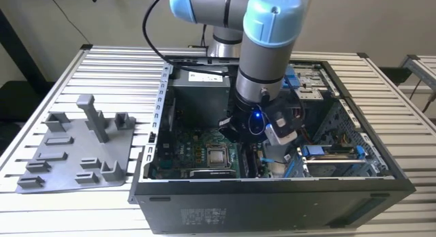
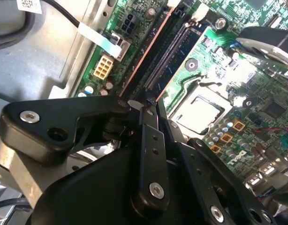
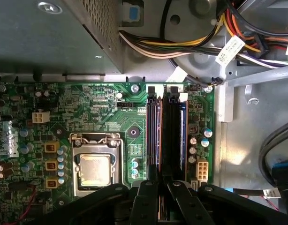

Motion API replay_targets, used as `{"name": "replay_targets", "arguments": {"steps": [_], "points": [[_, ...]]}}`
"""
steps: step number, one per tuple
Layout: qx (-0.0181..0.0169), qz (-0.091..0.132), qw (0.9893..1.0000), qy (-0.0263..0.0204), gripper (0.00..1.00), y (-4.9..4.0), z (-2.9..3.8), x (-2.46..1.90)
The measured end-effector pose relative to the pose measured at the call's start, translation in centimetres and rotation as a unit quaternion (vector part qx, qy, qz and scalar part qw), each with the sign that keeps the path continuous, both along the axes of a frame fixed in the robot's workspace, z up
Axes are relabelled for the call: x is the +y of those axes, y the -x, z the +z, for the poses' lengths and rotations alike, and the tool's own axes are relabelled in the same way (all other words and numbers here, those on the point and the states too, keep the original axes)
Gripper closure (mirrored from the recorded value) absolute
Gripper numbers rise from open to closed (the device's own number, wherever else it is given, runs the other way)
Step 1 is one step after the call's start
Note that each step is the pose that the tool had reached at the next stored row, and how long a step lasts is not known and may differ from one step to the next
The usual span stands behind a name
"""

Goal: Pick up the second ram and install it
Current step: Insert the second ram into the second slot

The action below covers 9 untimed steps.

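Note:
My gripper (image 1: pixel 250 145) reaches down inside the open computer case (image 1: pixel 272 209), over the memory slots of the green motherboard (image 3: pixel 111 108). In both wrist views its black fingers (image 3: pixel 148 197) stand close together around a thin brownish-orange edge. That edge is the second ram (image 3: pixel 158 140), seen edge-on and running along the slot nearest the processor socket (image 3: pixel 94 168). From the second wrist view the ram (image 2: pixel 146 51) leads straight into the gripper (image 2: pixel 151 105). How deep it sits in the slot is not visible. A blue-sided slot (image 3: pixel 182 136) lies alongside.
A metal power supply box (image 3: pixel 50 37) and a bundle of coloured cables (image 3: pixel 181 47) border the board. A drive bay with blue clips (image 1: pixel 330 152) fills the case at the exterior view's right. A grey fixture plate with blocks (image 1: pixel 75 155) lies on the slatted table outside.

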<state>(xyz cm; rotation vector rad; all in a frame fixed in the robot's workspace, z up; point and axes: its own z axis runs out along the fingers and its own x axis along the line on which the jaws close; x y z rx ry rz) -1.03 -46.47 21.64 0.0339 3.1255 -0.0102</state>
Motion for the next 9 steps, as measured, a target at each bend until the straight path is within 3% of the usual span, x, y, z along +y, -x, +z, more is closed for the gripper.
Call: {"name": "replay_targets", "arguments": {"steps": [9], "points": [[0.0001, 0.0, 1.0, 0.0001, 0.86, -0.06, -0.08, 0.05]]}}
